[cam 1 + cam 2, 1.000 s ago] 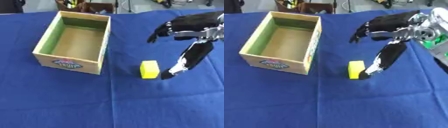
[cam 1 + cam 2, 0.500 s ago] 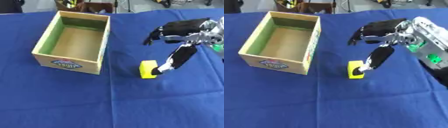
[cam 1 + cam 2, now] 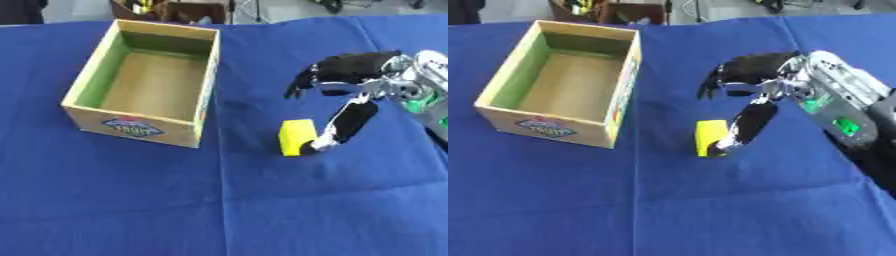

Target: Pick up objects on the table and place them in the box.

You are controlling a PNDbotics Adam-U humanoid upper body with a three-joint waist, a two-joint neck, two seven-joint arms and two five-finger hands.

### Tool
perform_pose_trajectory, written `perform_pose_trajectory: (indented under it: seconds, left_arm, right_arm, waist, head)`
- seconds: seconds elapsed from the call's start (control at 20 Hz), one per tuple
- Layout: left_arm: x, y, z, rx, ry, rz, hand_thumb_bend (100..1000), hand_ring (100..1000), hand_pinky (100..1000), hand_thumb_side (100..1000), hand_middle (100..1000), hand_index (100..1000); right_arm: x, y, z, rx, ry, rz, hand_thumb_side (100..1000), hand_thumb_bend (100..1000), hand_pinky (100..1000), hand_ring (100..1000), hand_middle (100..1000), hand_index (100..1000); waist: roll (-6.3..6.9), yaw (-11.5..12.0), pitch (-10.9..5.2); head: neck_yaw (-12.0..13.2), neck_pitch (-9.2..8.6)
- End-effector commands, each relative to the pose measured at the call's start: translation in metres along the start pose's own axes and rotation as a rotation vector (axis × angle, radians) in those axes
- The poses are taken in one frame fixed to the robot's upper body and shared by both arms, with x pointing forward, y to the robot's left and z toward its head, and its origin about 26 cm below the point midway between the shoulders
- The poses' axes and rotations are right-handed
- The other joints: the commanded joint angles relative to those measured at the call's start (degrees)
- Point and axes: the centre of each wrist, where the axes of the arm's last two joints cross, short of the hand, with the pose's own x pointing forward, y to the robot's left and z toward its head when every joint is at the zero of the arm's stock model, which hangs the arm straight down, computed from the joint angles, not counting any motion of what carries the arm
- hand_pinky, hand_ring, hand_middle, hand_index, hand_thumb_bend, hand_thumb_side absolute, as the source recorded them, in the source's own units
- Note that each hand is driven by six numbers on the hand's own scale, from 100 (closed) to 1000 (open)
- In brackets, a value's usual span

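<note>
Right hand (image 3: 354, 82) is reaching in from the right side, sitting over the blue tabletop (image 3: 219, 200) just right of centre. Thumb is pointing down and its tip is touching the right face of the yellow block (image 3: 297, 137). The fingers (image 3: 325, 72) are curling forward above and behind the block, spread apart from the thumb and not touching it. So the fingers are apart, not clamped on anything; only the thumb is making contact with the block.

Yellow block is standing on the tabletop, roughly upright, between the hand and the box (image 3: 147, 82). It is sitting near the box's front right corner but clearly apart from it, with bare blue cloth between them.

Box is an open wooden one, green along the inner walls, brown floor, diamond-shaped label showing on the front face. It is sitting on the left half of the tabletop, turned slightly askew. Nothing is showing inside it.

Silver wrist section with a green lit patch (image 3: 833, 107) is showing behind the hand in the right eye view, arm running off toward the lower right edge.

Left hand is not showing in either view.

Some clutter is sitting past the far edge of the tabletop, behind the box; can't make out what it is.
</note>
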Motion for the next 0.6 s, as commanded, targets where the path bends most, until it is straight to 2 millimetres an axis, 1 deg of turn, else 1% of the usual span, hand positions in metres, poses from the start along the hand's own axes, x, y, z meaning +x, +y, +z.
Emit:
perform_pose_trajectory:
  seconds: [0.05, 0.2, 0.35, 0.6]
  left_arm:
    - [0.006, -0.002, -0.005, -0.011, -0.029, 0.008, 164, 590, 484, 1000, 653, 757]
    - [0.006, -0.002, -0.005, -0.011, -0.029, 0.008, 163, 591, 484, 1000, 653, 756]
    - [0.006, -0.003, -0.005, -0.012, -0.029, 0.010, 164, 591, 484, 1000, 653, 756]
    - [0.006, -0.003, -0.005, -0.013, -0.030, 0.011, 164, 591, 484, 1000, 653, 756]
  right_arm:
    - [-0.003, -0.007, 0.003, -0.021, 0.015, 0.021, 577, 721, 764, 837, 642, 816]
    - [-0.001, -0.004, 0.000, -0.015, 0.008, 0.017, 575, 717, 762, 836, 627, 812]
    - [0.000, -0.004, -0.003, -0.020, 0.009, 0.021, 567, 703, 762, 837, 622, 829]
    - [-0.004, 0.003, -0.008, -0.012, 0.015, 0.011, 574, 692, 760, 836, 617, 842]
  waist:
    - [0.05, 0.06, -0.90]
    - [0.08, 0.10, -0.84]
    - [0.11, 0.07, -0.82]
    - [0.12, 0.09, -0.73]
  head:
    - [-0.22, -0.52]
    - [-0.26, -0.50]
    - [-0.39, -0.62]
    - [-0.56, -0.75]
